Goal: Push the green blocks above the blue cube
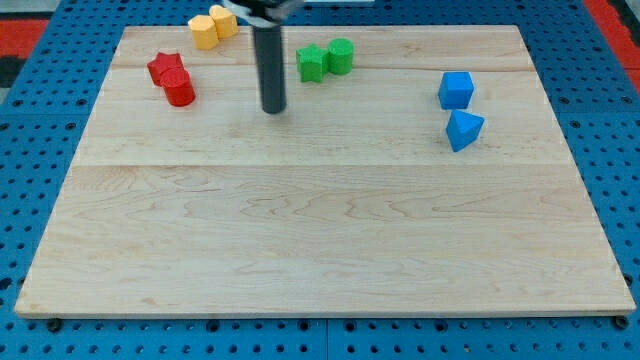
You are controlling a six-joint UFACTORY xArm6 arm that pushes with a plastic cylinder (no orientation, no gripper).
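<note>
Left to right: my tip (273, 110) is sitting on the wooden surface (320, 230), touching nothing, no hand on this rig so nothing held; green star block (311, 63) and green cylinder (340, 55) are touching each other just right of it, near the view's top; blue cube (456, 89) well right. Greens look light, rigid, slidey and likely to split apart, so pushing on their left faces, rightward.

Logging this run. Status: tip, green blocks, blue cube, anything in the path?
My tip down on board, left of and below green blocks, not touching. Blue cube at right, blue triangular block below it. Path from greens to above cube looks clear.
</note>
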